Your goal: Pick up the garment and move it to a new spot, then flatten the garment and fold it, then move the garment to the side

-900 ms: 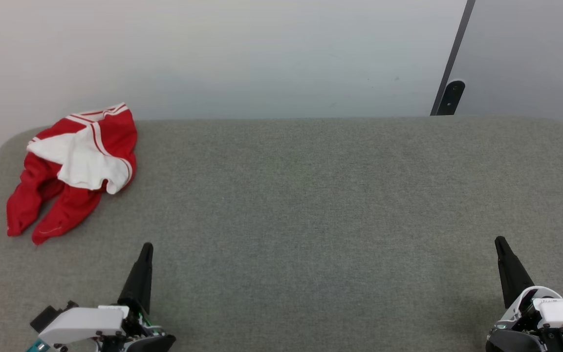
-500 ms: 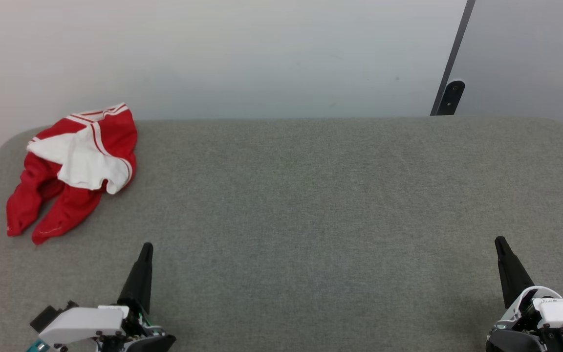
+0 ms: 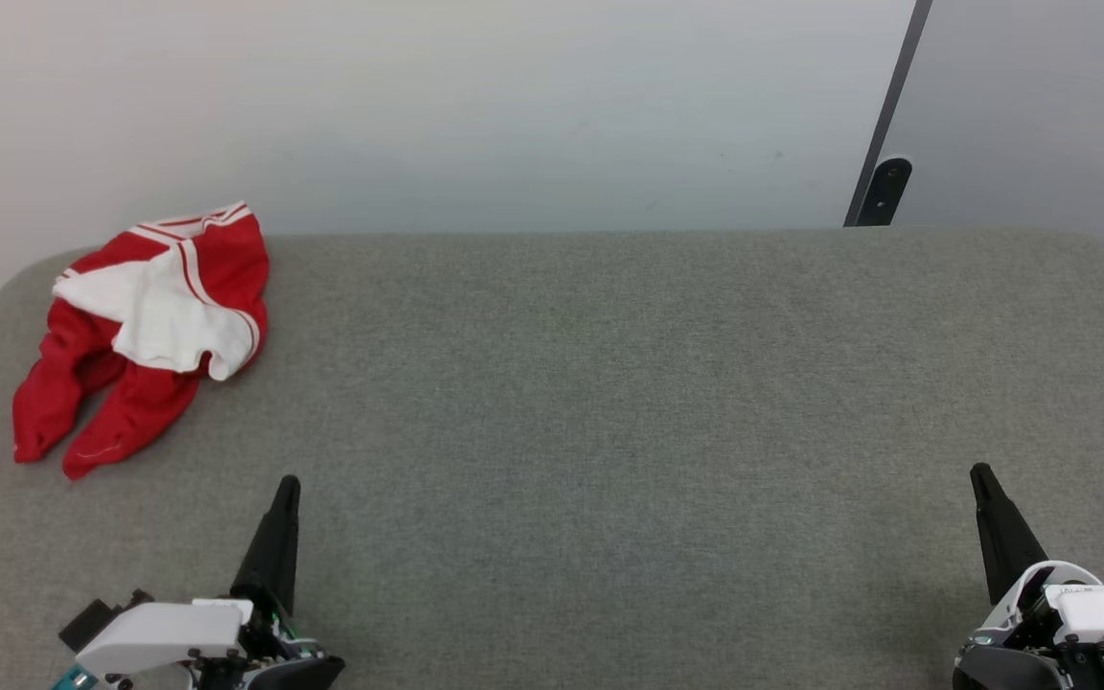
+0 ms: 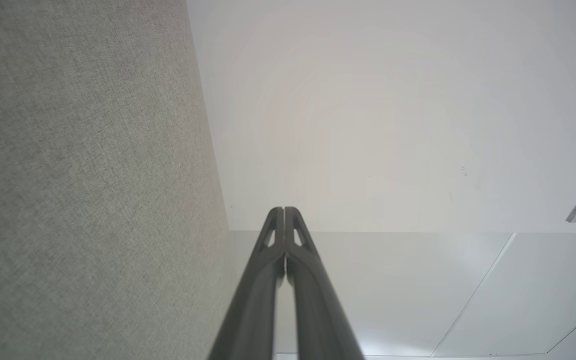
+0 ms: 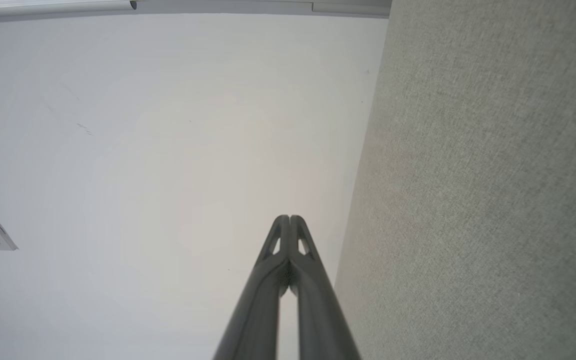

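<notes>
Red garment [image 3: 135,335] lies crumpled at the far-left corner of the grey fabric table [image 3: 609,402], white sleeve and striped trim folded over on top, lettering not visible. Left gripper [image 3: 288,484] sits at the near left edge, fingers pressed together and holding nothing, well apart from the garment. Right gripper [image 3: 978,471] sits at the near right, fingers likewise closed tip to tip and empty.

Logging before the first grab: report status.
Shut and empty: left gripper, right gripper. Crumpled shirt at far left corner of table, untouched. Nothing between it and left gripper.
</notes>
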Available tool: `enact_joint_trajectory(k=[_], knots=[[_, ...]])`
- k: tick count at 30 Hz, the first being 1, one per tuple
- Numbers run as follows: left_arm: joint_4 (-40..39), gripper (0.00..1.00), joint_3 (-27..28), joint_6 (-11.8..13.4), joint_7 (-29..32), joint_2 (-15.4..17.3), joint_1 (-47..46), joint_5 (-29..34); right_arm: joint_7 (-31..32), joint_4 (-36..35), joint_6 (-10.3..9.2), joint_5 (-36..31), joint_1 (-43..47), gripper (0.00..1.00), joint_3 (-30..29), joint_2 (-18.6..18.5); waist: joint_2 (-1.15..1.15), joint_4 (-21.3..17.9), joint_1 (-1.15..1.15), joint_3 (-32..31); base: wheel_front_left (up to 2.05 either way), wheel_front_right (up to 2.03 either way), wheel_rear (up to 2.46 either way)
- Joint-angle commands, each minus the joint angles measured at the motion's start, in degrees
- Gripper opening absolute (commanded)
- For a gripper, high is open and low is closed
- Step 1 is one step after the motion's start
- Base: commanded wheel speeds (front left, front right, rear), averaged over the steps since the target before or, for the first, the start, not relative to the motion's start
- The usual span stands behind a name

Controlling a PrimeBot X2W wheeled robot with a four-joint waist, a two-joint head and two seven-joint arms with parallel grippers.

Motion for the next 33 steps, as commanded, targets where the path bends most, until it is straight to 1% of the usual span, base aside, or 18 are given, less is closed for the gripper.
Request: enact_joint_trajectory(k=[1, 7, 8, 12, 22, 33], knots=[[0.0, 0.00, 0.1, -0.3, 0.1, 0.1, -0.5, -0.2, 0.0, -0.1, -0.04, 0.2, -0.2, 0.00, 0.2, -0.1, 0.00, 0.0, 0.00, 0.0, 0.00, 0.00, 0.00], [0.0, 0.00, 0.1, -0.3, 0.1, 0.1, -0.5, -0.2, 0.0, -0.1, -0.04, 0.2, -0.2, 0.00, 0.2, -0.1, 0.00, 0.0, 0.00, 0.0, 0.00, 0.00, 0.00], [0.1, 1.00, 0.0, 0.0, 0.0, 0.0, 0.0, 0.0, 0.0, 0.1, 0.00, 0.0, 0.0, 1.00, 0.0, 0.0, 0.00, 0.0, 0.00, 0.0, 0.00, 0.00, 0.00], [2.0, 1.00, -0.3, 0.1, -0.1, -0.5, 1.9, 0.0, 0.0, 2.0, 0.00, 0.0, 1.5, 1.00, 0.0, 0.4, 0.00, 0.0, 0.00, 0.0, 0.00, 0.00, 0.00], [-0.5, 1.00, -3.5, 0.4, -2.7, -0.4, 2.2, 0.3, -2.7, 0.1, 0.00, -1.0, 2.4, 1.00, 2.8, 0.3, 0.00, -0.1, 0.00, 0.0, 0.00, 0.00, 0.00], [-3.5, 1.00, -6.6, 1.5, -5.6, -0.3, 2.7, 2.7, -5.6, -0.7, 0.00, -3.2, 3.0, 1.00, 5.6, 0.2, 0.00, -0.2, 0.00, -0.1, 0.00, 0.00, 0.00]])
